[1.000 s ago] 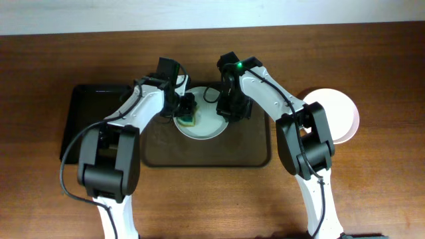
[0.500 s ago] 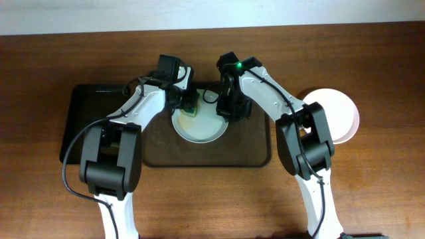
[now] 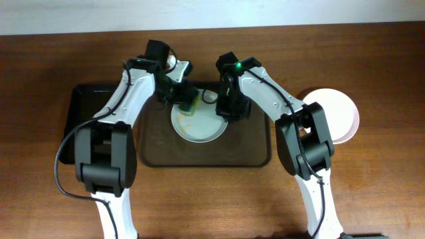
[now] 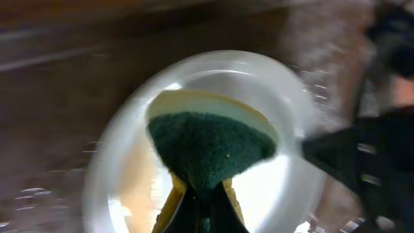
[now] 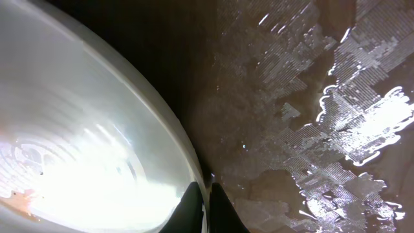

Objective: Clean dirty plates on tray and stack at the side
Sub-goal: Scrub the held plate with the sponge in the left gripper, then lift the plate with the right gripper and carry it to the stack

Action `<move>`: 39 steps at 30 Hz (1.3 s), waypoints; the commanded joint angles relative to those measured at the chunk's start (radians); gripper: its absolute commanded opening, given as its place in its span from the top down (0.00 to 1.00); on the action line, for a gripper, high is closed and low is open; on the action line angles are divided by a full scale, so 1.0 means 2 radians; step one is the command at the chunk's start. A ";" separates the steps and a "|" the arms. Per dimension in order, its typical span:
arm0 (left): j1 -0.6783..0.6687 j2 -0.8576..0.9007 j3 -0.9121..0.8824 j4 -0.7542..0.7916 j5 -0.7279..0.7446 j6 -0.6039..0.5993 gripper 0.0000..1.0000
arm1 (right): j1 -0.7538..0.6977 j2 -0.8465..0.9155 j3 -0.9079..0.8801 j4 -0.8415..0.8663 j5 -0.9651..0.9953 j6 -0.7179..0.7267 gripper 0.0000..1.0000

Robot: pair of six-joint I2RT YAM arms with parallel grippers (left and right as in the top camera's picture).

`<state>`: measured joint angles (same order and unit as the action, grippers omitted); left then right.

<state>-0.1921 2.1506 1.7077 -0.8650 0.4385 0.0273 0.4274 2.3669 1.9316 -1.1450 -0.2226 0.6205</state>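
Glistening tray (image 3: 247,150) sits on wooden table (image 3: 378,192); left end effector (image 4: 202,197) clamps sponge (image 4: 210,145), right end effector (image 5: 207,194) clamps plate (image 3: 202,129).

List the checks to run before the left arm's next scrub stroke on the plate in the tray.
1. Sponge grip: ok. The left pincer is shut on the sponge.
2. Sponge contact: not yet. It is held above the plate.
3. Plate held steady: ok. The right pincer clamps the plate's rim.
4. Plate seated in the tray: ok.
5. Smears gone: no. Orange smears still show on the surface.
6. Stacking spot: ok. The other plate lies on the table to the right of the tray.
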 commanded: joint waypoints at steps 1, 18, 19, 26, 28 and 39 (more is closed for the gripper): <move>0.001 0.032 0.005 0.011 -0.085 0.006 0.99 | 0.003 0.012 -0.006 0.005 0.031 0.006 0.96; 0.040 0.070 0.039 -0.043 0.207 -0.017 0.99 | 0.001 0.012 -0.006 0.004 0.018 -0.021 0.96; 0.061 0.070 0.055 -0.043 0.231 -0.017 0.99 | 0.001 0.011 -0.006 0.001 0.016 -0.024 0.96; 0.124 0.070 0.080 -0.051 0.243 -0.017 0.99 | -0.009 -0.072 -0.005 -0.009 0.020 -0.090 0.96; 0.122 0.070 0.080 -0.051 0.233 -0.017 0.99 | -0.008 -0.117 -0.005 -0.014 0.070 -0.090 0.96; 0.106 0.070 0.080 -0.051 0.182 -0.017 0.99 | 0.098 -0.191 -0.006 -0.137 0.555 0.027 0.96</move>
<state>0.0261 2.2837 1.8500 -0.9653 0.8146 -0.0010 0.5377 1.9915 1.9209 -1.3960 0.5900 0.5652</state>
